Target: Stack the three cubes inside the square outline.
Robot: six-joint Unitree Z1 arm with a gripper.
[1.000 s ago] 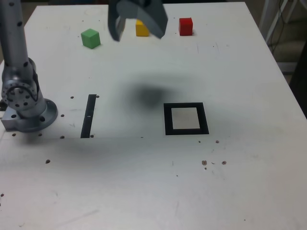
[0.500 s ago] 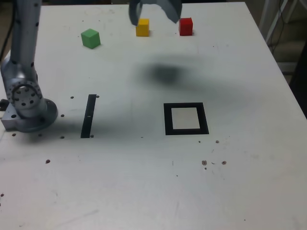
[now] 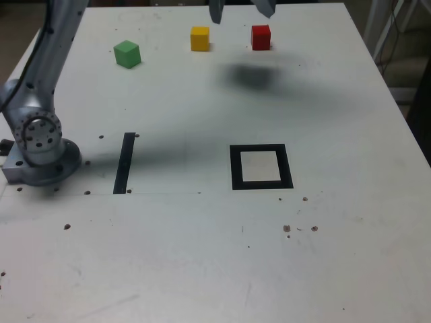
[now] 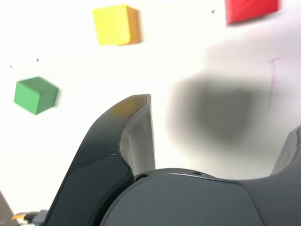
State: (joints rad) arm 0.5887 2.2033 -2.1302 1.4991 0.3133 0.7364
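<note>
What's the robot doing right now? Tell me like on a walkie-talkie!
Gripper open, empty, above the table's far edge. Red cube, yellow cube, green cube untouched. Square outline empty. Nothing blocking.

There are no words, numbers or signs to read on anything here.

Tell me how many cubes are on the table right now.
3, all along the table's far edge in the exterior view: small green cube toward that view's left, small yellow cube in the middle, small red cube toward its right. None inside the black square outline.
</note>
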